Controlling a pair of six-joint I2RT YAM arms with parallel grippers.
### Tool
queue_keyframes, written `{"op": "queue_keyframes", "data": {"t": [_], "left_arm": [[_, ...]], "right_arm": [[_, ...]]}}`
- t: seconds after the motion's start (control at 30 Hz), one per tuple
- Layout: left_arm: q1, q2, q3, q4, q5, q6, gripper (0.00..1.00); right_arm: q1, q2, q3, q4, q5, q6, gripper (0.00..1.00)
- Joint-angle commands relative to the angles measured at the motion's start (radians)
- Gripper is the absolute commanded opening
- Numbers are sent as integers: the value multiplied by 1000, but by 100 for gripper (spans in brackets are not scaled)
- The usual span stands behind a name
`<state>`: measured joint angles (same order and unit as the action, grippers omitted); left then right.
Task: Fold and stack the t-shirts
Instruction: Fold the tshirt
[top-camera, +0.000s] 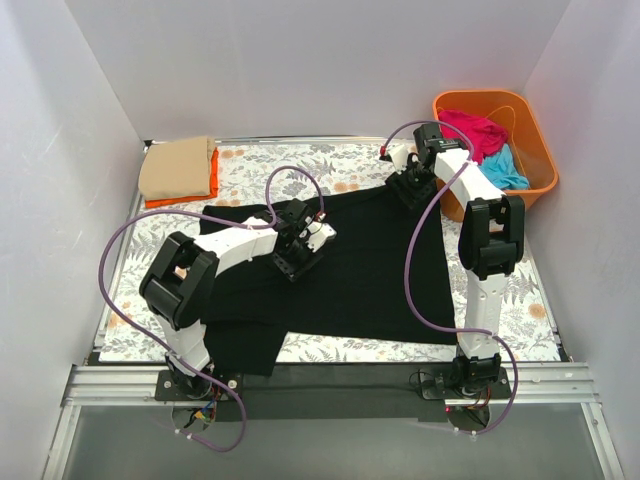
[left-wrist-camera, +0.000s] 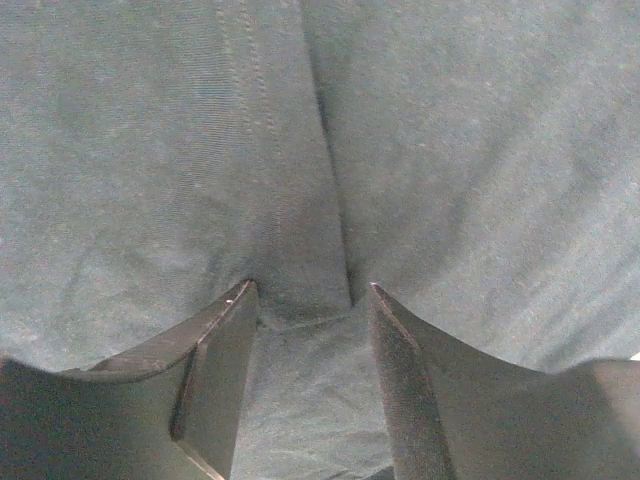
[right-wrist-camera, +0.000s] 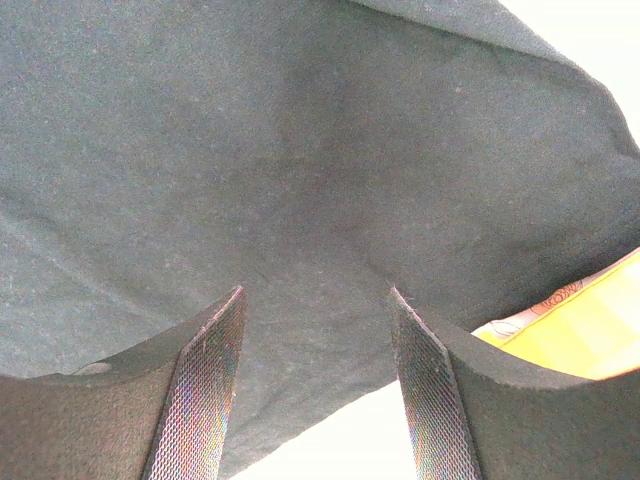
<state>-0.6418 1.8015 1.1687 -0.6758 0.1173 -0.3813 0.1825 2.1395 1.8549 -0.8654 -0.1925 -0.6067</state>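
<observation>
As the top view shows, the black t-shirt (top-camera: 370, 270) lies spread on the flowered sheet (top-camera: 520, 310). In the left wrist view, the left claw (left-wrist-camera: 310, 290) stands open, with a crease of the cloth between its tips. In the right wrist view, the right claw (right-wrist-camera: 318, 292) is open over the shirt's edge.

Both arms forward, left gripper (left-wrist-camera: 310, 292) and right gripper (right-wrist-camera: 315, 292) low, jaws apart.
</observation>
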Motion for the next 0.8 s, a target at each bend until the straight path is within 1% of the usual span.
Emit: {"op": "queue_keyframes", "data": {"t": [0.0, 0.07, 0.13, 0.2, 0.27, 0.33, 0.37, 0.47, 0.57, 0.67, 0.77], "left_arm": [[-7, -13, 2, 44, -70, -65, 42], [-6, -21, 2, 56, -135, -67, 41], [-1, -37, 8, 55, -157, -54, 38], [8, -57, 22, 35, -148, -48, 37], [19, -73, 28, 24, -142, -39, 33], [24, -90, 31, 19, -143, -30, 27], [27, -93, 31, 19, -145, -28, 20], [28, -99, 37, 21, -145, -24, 13], [36, -102, 54, 16, -137, -25, 1], [53, -106, 71, 19, -128, -13, 0], [90, -100, 120, 1, -119, -2, 0]], "right_arm": [[-6, -27, 7, -3, -10, -4, 56], [-6, -27, 4, -4, -9, -5, 56], [-8, -27, 3, -3, -2, -10, 56], [-8, -29, 4, -4, -1, -11, 56], [-11, -30, 7, -4, -1, -13, 56], [-11, -32, 6, -3, -4, -13, 56], [-12, -30, 4, -3, -5, -13, 56], [-12, -29, 7, -3, -7, -11, 56], [-12, -26, 15, -3, 7, -13, 56], [-18, -12, 59, -1, 50, -18, 56], [-21, 17, 133, 20, 111, -42, 62]]}}
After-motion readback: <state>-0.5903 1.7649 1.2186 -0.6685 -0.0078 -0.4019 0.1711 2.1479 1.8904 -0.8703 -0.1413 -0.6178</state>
